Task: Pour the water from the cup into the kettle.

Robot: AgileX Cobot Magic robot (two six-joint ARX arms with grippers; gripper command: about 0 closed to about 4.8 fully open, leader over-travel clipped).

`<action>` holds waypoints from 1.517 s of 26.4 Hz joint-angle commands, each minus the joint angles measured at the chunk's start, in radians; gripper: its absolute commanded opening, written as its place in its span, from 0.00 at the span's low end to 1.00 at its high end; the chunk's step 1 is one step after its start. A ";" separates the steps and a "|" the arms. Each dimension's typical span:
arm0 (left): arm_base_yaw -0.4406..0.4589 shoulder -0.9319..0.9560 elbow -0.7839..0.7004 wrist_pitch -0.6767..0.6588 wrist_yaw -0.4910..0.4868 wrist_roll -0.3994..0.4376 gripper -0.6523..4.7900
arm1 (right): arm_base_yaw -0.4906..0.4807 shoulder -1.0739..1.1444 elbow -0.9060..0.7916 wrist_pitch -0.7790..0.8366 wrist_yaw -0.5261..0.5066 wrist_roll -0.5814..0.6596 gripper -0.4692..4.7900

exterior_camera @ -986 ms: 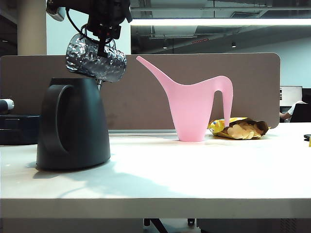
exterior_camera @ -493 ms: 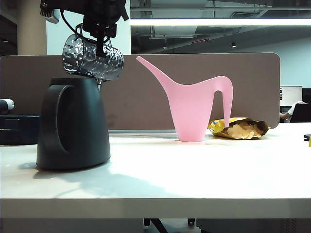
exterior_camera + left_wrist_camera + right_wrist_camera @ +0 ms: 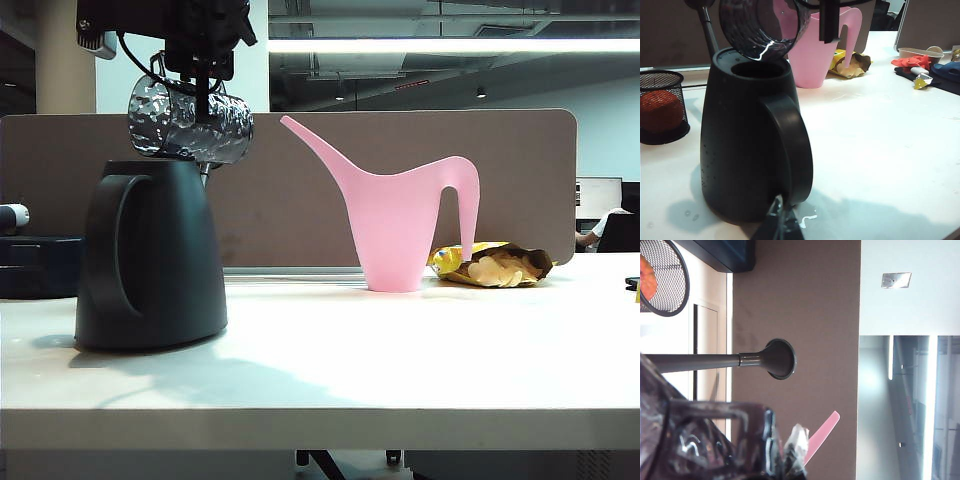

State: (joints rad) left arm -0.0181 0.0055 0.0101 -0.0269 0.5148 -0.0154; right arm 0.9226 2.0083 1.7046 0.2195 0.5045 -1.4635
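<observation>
Cup (image 3: 190, 122) of dimpled glass hangs on its side just above our black kettle (image 3: 150, 255), mouth turned toward the kettle's open top, and our right gripper (image 3: 203, 68) pinches its thick glass handle from the side. We see the kettle standing on the white table (image 3: 400, 360), with a pink watering can (image 3: 405, 215) well apart to its right beside a snack bag (image 3: 495, 265). Our left gripper (image 3: 779, 222) sits low near the kettle's base, and its claw is pressed together
</observation>
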 commanded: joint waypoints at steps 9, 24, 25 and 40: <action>-0.001 0.001 0.003 0.006 0.002 0.004 0.11 | 0.010 0.007 0.000 -0.021 -0.001 -0.029 0.07; -0.001 0.001 0.003 0.006 0.002 0.004 0.11 | 0.015 0.006 0.000 -0.020 0.018 -0.026 0.07; -0.001 0.001 0.003 0.006 0.002 0.004 0.11 | 0.015 0.006 0.000 -0.020 0.018 -0.021 0.07; -0.001 0.001 0.003 0.006 0.002 0.004 0.11 | -0.020 -0.096 0.001 -0.006 0.025 0.084 0.08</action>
State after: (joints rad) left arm -0.0181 0.0055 0.0101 -0.0269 0.5144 -0.0154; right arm 0.9043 1.9347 1.6981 0.1883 0.5224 -1.4223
